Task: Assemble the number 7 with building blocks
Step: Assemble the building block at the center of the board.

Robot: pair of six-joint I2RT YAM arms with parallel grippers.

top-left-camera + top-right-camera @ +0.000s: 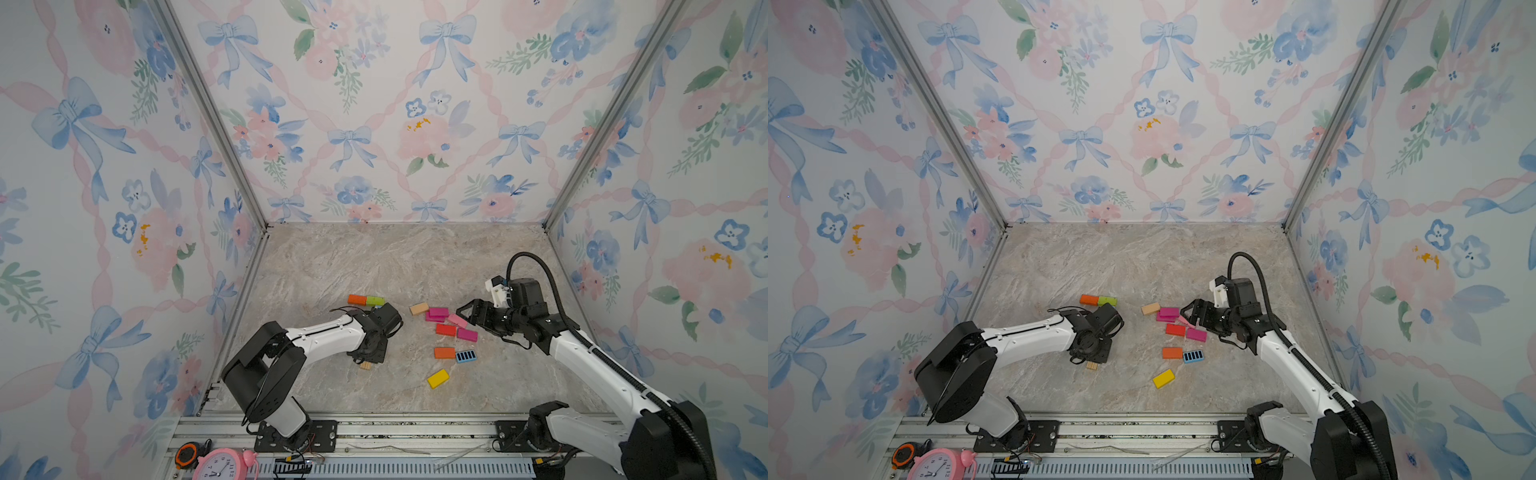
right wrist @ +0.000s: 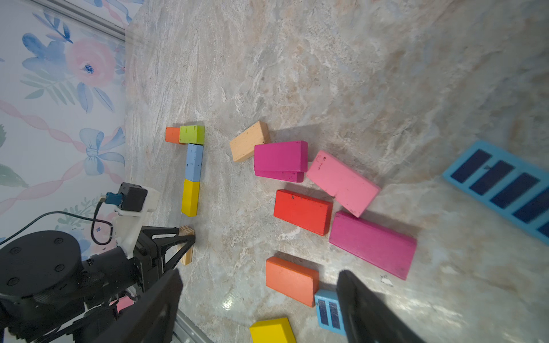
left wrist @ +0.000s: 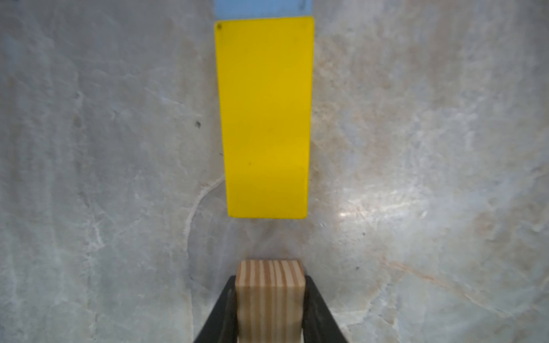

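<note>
Up front, pink clock (image 1: 218, 465) reads 11, 12; left fingers (image 3: 219, 314) pinch wood block (image 3: 270, 297).

Left arm (image 1: 324, 336), right arm (image 1: 582, 353): white links, black joints. Ribbed black cable (image 1: 525, 253) along right.

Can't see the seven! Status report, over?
Left gripper shut on wood block. Right gripper open over loose blocks. Four blocks in number 7, gap after yellow block. Nothing blocking.
</note>
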